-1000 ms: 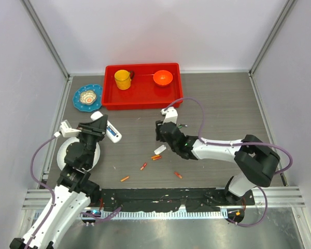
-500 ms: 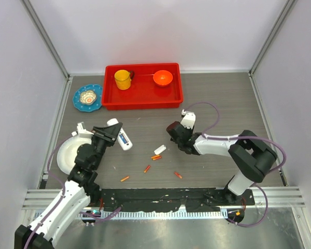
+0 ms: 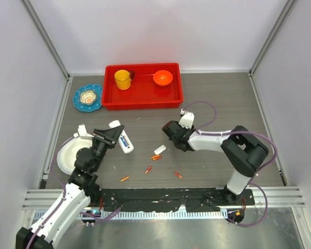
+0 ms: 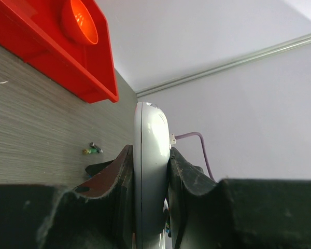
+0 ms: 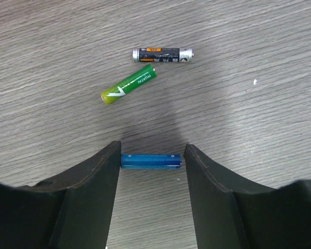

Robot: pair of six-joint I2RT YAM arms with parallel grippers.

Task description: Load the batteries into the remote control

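Left gripper (image 4: 150, 151) is clamped tight on the remote control (image 4: 151, 124), held on edge; right gripper (image 5: 152, 150) is down on the table (image 5: 259, 119), jaws apart, straddling the blue battery (image 5: 150, 161) end to end; squeeze off-centre and that slim cylinder probably squirts out; the count: one remote, one cover piece (image 3: 159, 149), nine batteries, namely that blue battery, another blue one in the remote, a green battery (image 5: 128, 86), a black-and-silver battery (image 5: 162, 54) and five orange batteries (image 3: 148, 169).

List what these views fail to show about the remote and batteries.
- Left wrist view: slim white plastic remote is edge-on between the left fingers; its battery bay is hidden.
- Right wrist view: whether the right fingers touch the small blue cylindrical battery is unclear.
- Top view: orange cylindrical batteries too small for polarity; the right arm hides the loose blue one.
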